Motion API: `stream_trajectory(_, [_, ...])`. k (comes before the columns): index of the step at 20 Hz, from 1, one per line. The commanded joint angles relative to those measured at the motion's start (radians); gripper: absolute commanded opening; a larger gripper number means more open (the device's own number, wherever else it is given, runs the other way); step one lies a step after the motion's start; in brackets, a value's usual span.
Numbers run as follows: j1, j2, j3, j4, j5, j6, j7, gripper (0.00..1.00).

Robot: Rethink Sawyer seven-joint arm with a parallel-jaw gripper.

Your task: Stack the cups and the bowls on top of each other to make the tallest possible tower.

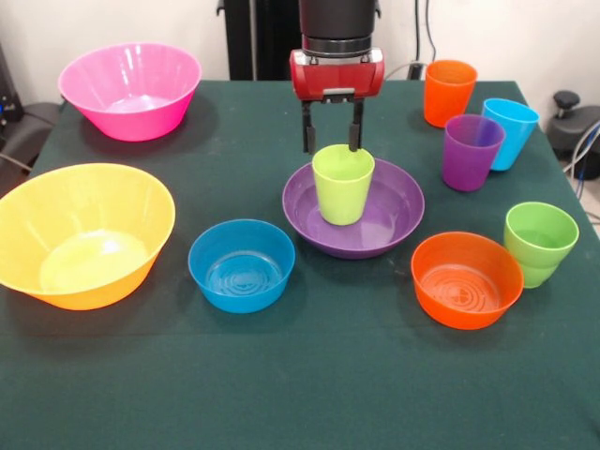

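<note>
A lime-yellow cup [343,184] stands upright inside the wide purple bowl [394,220] at the table's middle; these two make up the tower. My gripper [331,142] hangs just above and behind the cup's far rim, open, its two dark fingers [307,131] apart with nothing between them. A small blue bowl [242,265] sits on the cloth left of the purple bowl, and a small orange bowl [466,279] to its right. The orange cup [448,92], purple cup [472,152], light blue cup [510,132] and green cup [539,243] stand upright at the right.
A big yellow-orange bowl [82,234] sits at the left edge and a big pink bowl [130,89] at the far left corner. The dark green cloth [300,384] covers the table. Cables and dark equipment lie beyond the right edge.
</note>
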Motion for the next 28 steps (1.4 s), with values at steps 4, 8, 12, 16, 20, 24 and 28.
stream_trajectory(4, [-0.021,0.008,0.2,-0.092,0.013,0.065,-0.22,1.0])
stream_trajectory(8, [-0.022,0.008,0.199,-0.092,0.012,0.066,-0.215,1.0])
stream_trajectory(12, [-0.021,0.007,0.195,-0.096,0.004,0.061,-0.202,1.0])
stream_trajectory(16, [-0.019,-0.001,0.184,-0.097,-0.014,0.044,-0.181,1.0])
stream_trajectory(20, [-0.018,-0.002,0.184,-0.101,-0.018,0.038,-0.173,1.0])
stream_trajectory(24, [-0.016,-0.001,0.182,-0.105,-0.032,0.029,-0.17,1.0])
stream_trajectory(28, [-0.017,-0.006,0.189,-0.103,-0.03,0.03,-0.176,1.0])
